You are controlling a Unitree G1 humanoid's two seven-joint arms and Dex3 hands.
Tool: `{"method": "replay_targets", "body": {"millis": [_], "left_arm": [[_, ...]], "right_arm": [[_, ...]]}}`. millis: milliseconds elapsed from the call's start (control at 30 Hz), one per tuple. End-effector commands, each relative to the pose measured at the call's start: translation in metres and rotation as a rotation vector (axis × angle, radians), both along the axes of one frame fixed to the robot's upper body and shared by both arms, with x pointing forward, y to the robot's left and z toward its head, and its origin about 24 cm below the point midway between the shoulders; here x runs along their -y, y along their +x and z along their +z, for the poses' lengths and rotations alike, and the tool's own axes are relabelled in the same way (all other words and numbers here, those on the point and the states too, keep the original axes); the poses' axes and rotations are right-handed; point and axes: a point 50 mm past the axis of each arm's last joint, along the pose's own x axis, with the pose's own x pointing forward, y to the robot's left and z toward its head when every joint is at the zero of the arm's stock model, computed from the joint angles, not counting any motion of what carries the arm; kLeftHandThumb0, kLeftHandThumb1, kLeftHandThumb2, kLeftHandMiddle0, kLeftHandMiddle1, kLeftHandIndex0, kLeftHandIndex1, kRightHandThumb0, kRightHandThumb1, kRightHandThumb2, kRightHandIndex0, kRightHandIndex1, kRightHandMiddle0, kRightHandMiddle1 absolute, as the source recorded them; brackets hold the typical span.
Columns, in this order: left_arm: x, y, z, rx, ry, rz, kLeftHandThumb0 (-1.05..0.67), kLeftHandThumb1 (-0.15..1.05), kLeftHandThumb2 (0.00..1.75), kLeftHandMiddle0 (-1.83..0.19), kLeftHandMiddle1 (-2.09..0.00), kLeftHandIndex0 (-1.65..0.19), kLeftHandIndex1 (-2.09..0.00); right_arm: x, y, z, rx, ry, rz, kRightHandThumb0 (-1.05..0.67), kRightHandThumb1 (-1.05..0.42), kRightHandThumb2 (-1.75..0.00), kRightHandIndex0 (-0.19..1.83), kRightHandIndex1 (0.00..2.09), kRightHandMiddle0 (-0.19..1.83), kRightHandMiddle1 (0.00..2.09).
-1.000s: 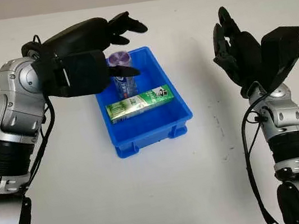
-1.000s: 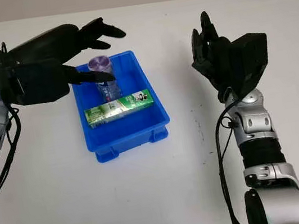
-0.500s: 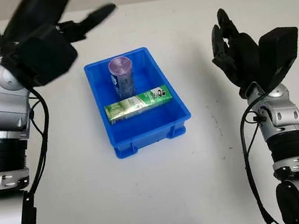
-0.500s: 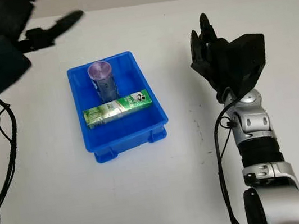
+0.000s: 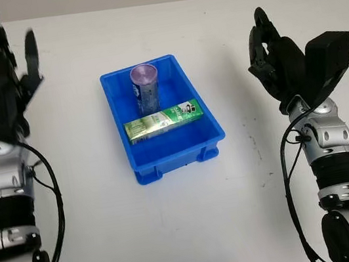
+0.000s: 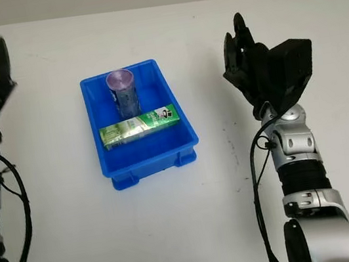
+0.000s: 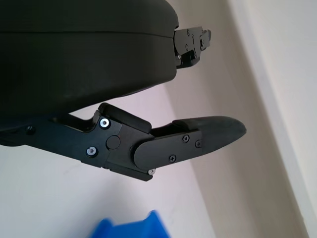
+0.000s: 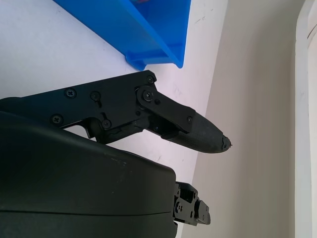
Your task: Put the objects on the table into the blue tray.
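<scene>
White table (image 5: 191, 235) w/ blue tray (image 5: 141, 161): can (image 5: 145, 90) + green box (image 5: 163, 121); both hands (image 5: 0, 79) (image 5: 280, 64) open, empty.

My two eyes sit high on my head and look forward and down at the white desk (image 5: 191, 235); both share the blue tray (image 5: 141, 165) near the upper middle of the frame, seen from spots slightly apart, with my arms rising from the lower corners. My left wrist camera sits tight against my left hand (image 7: 84, 54), catching a corner of the tray at the frame's lower edge. My right wrist camera hugs my right hand (image 8: 84, 173), with the tray's corner at its top
</scene>
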Motion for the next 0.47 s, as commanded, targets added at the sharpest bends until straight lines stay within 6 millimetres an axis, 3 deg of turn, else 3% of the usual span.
{"method": "replay_targets", "body": {"millis": [0, 133, 433], "left_arm": [[0.003, -0.001, -0.009, -0.008, -0.016, -0.009, -0.75, 1.05, 0.66, 0.19, 0.0, 0.19, 0.0], [0.016, 0.001, -0.029, -0.072, -0.084, -0.045, -0.78, 1.05, 0.65, 0.19, 0.0, 0.19, 0.0], [0.031, 0.007, -0.028, -0.056, -0.119, -0.096, -0.8, 1.05, 0.66, 0.19, 0.0, 0.19, 0.0]], "right_arm": [[-0.001, 0.001, 0.007, 0.028, 0.018, -0.001, -0.65, -1.05, -0.86, -0.19, 0.0, -0.19, 0.0], [-0.003, 0.0, 0.005, 0.027, 0.022, 0.014, -0.66, -1.05, -0.88, -0.19, 0.0, -0.19, 0.0], [-0.006, -0.005, 0.005, 0.04, 0.023, 0.028, -0.66, -1.05, -0.89, -0.19, 0.0, -0.19, 0.0]]}}
